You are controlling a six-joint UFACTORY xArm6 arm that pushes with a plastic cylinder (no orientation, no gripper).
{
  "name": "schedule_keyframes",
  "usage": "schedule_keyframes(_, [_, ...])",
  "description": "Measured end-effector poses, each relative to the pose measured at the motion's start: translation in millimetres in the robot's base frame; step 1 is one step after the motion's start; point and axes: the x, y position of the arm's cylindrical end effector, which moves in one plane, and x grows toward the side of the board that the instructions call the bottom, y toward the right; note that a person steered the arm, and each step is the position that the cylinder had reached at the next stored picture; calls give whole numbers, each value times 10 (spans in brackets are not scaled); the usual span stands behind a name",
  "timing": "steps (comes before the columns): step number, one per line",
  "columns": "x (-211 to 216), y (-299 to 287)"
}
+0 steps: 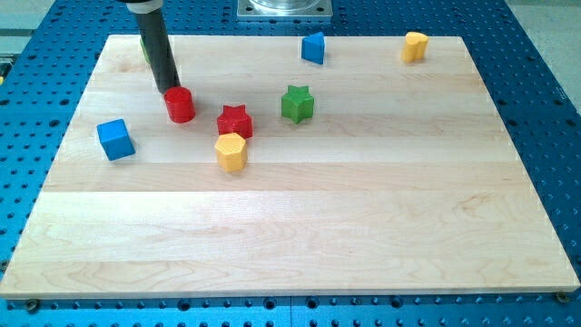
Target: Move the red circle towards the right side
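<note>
My tip (170, 90) is sitting just at the red circle (180, 104)'s upper-left edge; no hand here (only a rod). Light, rigid puck, probably sliding easily across the counter (363, 227) — pushing its left face.

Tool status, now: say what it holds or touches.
My tip: a bare rod with no jaws, holding nothing. It sits at the red circle, on its upper-left edge; actual contact cannot be told.

We see a red circle (180, 104), red star (234, 121), green star (297, 104), two yellow blocks (231, 152) (415, 45), and two blue blocks (115, 139) (313, 48) on pale wood.
</note>
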Motion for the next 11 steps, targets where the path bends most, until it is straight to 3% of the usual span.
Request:
schedule_keyframes(3, [-168, 0])
schedule_keyframes(4, [-203, 586])
schedule_keyframes(5, [-73, 501])
schedule_keyframes(6, [-355, -241])
schedule_keyframes(7, [396, -380])
schedule_keyframes(9, [450, 1366])
schedule_keyframes(10, [914, 1447])
schedule_keyframes(11, [966, 2276])
